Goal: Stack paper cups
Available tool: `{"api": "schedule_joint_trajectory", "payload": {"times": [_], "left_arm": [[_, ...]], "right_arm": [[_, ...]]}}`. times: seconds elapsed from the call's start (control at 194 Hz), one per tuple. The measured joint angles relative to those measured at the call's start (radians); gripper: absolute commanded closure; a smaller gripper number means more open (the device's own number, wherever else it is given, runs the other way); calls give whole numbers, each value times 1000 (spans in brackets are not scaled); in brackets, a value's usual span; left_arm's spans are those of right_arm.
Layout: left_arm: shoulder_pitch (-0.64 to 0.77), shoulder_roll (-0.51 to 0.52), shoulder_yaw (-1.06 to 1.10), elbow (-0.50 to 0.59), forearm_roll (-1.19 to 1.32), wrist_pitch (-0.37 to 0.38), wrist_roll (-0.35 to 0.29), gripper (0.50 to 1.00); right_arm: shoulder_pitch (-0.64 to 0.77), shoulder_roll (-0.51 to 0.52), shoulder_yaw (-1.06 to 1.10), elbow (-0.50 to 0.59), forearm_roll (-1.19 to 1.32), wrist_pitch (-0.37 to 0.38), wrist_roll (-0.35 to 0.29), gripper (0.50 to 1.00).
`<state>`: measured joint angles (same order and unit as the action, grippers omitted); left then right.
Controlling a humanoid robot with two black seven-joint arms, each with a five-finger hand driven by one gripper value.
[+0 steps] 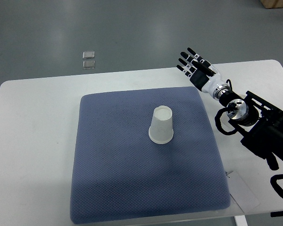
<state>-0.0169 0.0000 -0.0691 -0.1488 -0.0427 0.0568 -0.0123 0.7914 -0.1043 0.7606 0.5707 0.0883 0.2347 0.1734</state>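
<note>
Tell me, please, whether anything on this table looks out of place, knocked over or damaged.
Nothing stands out. The paper cup stands upside down, intact, near the middle of the blue mat, which lies flat on the white table. The right hand, fingers spread, hovers beyond the mat's far right corner, holding nothing.

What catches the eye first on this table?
A white paper cup stands upside down, alone, near the middle of a blue-grey quilted mat on the white table. At the upper right, the robot's black-and-white right hand hovers over the table's far edge with fingers spread, holding nothing.
</note>
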Motion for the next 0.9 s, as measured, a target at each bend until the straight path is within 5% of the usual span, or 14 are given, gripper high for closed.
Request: {"api": "schedule_joint_trajectory", "payload": {"times": [0.898], "left_arm": [[0, 0, 3, 9, -1, 0, 0, 500]], "right_arm": [[11, -16, -24, 3, -96, 33, -7, 574]]}}
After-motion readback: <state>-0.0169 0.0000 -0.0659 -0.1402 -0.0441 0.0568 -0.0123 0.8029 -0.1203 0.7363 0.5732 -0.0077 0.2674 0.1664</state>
